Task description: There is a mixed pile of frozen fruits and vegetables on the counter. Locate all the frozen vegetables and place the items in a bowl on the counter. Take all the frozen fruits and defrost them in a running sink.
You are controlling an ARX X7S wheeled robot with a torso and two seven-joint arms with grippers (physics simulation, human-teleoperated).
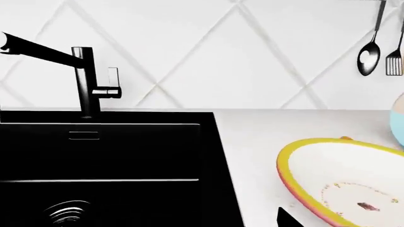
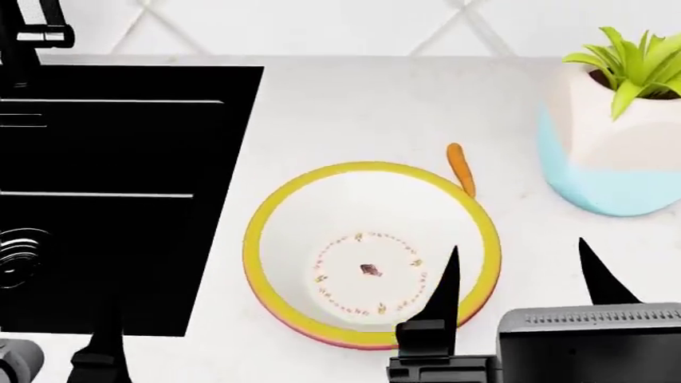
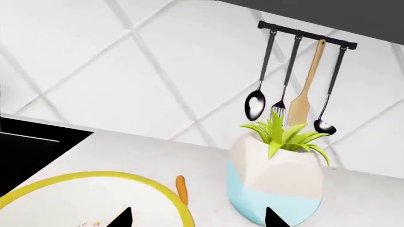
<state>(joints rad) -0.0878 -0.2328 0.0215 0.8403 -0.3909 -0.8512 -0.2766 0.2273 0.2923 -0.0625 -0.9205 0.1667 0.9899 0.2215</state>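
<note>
The bowl (image 2: pixel 371 254) sat on the white tabletop (image 2: pixel 352 112) just beside the right edge of the black sink (image 2: pixel 112 199), a narrow strip of marble between them. It held nothing; only its ring of floral dots and a small dark mark at the centre showed inside. A small orange piece (image 2: pixel 460 169) of vegetable lay on the tabletop touching or almost touching the bowl's far rim, on the side toward the plant pot (image 2: pixel 612 152). The pot stood near the back edge of the tabletop, right of the bowl and apart from it.

The right gripper (image 2: pixel 521 275) hung over the near part of the bowl and the tabletop beside it, its jaws spread wide with nothing between them; one fingertip (image 2: pixel 451 267) overlapped the bowl's near rim in the head view. Of the left gripper (image 2: pixel 104 351) only one dark finger showed at the sink's near edge, and whether its jaws were open could not be told.

The faucet (image 1: pixel 85 80) rose behind the sink by the tiled wall, and no water was visible. Utensils (image 3: pixel 296 85) hung on a rail above the pot. No eggplant, pear or round fruit appeared in any view.
</note>
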